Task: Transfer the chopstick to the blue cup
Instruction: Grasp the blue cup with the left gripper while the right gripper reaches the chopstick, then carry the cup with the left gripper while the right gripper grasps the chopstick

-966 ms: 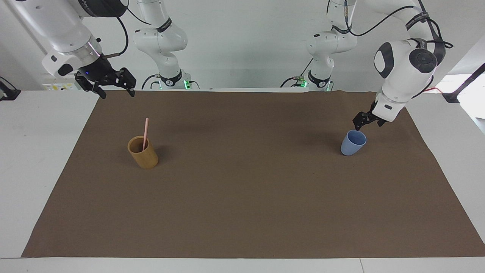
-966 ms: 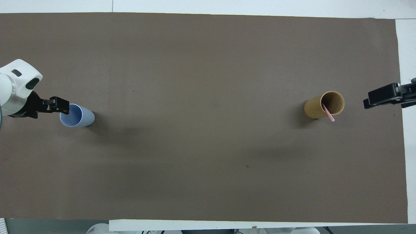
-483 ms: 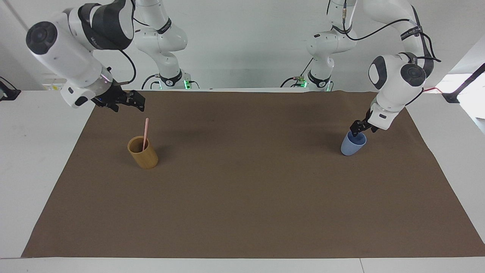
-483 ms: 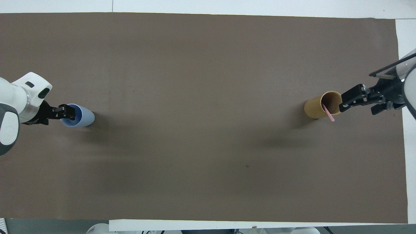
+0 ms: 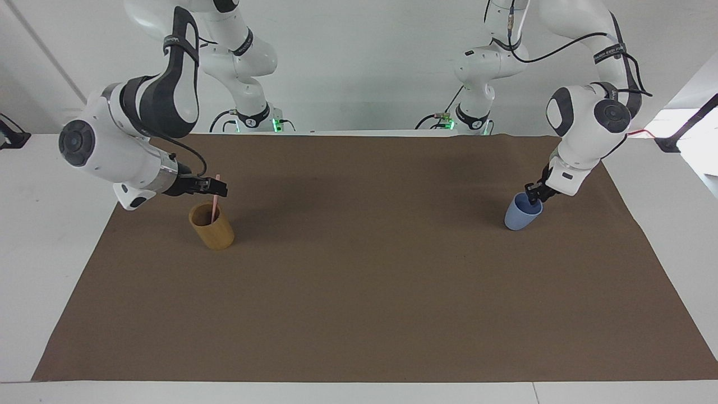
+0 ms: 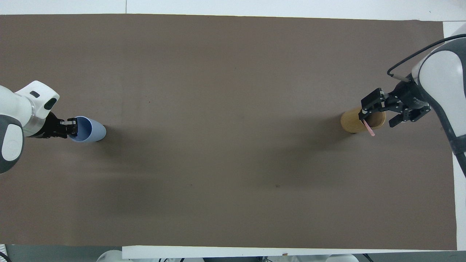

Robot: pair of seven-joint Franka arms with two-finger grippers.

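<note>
Facing view: I'm bringing my right gripper (image 5: 215,188), fingers spread, around the chopstick (image 5: 215,197) standing in the tan cup (image 5: 212,226); next I'm closing and lifting. My left gripper (image 5: 534,194) is closing on the blue cup (image 5: 521,214)'s rim.
</note>
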